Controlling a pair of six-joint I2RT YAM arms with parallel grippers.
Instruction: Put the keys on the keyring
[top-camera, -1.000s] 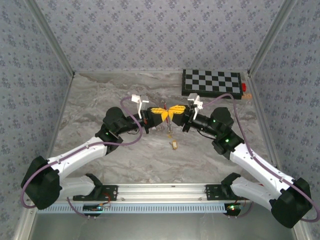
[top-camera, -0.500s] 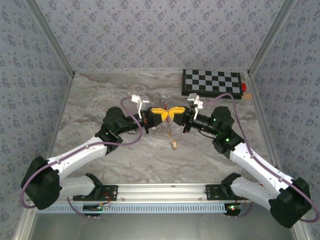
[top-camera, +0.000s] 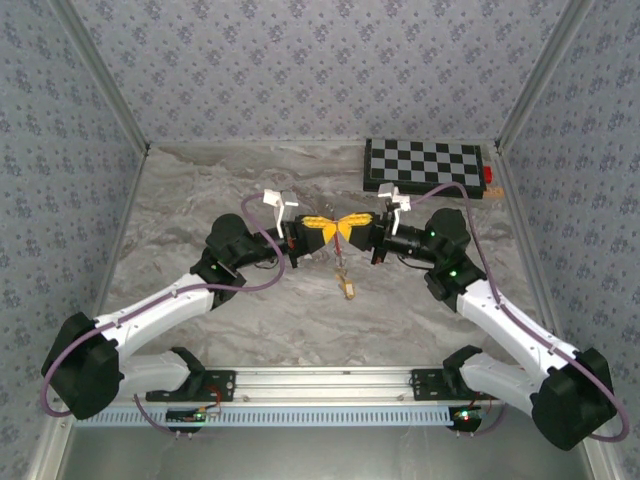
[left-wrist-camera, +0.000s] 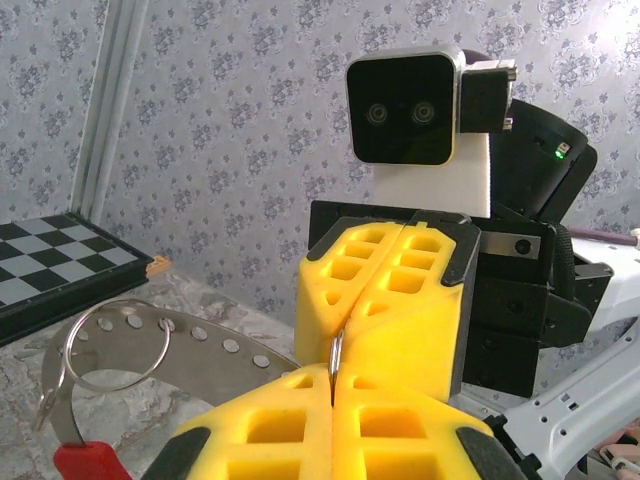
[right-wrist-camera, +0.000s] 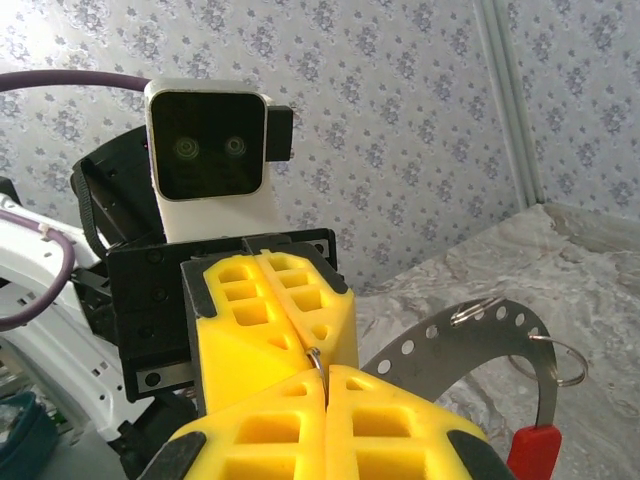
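In the top view my left gripper (top-camera: 330, 229) and right gripper (top-camera: 347, 227) meet tip to tip above the middle of the table. Both are shut on a thin grey wire loop of the keyring, seen edge-on between the yellow tips (left-wrist-camera: 337, 355) (right-wrist-camera: 318, 358). The rest of the keyring hangs beyond them. It is a curved perforated grey band (left-wrist-camera: 200, 335) (right-wrist-camera: 470, 335) with a red end (left-wrist-camera: 90, 462) (right-wrist-camera: 535, 450) and a small wire ring (left-wrist-camera: 115, 345) (right-wrist-camera: 562, 362). One of the keys, small and orange-tan (top-camera: 347, 288), sits just below the grippers; I cannot tell whether it hangs or rests on the table.
A black-and-white chessboard (top-camera: 424, 165) (left-wrist-camera: 50, 265) lies at the back right of the marbled table (top-camera: 220, 180). Patterned walls close in the left, back and right sides. Both arms reach in from the near edge.
The right gripper has closed fully on the wire loop and its wrist has shifted slightly right. The orange-tan key has moved up a little. The left arm has held still.
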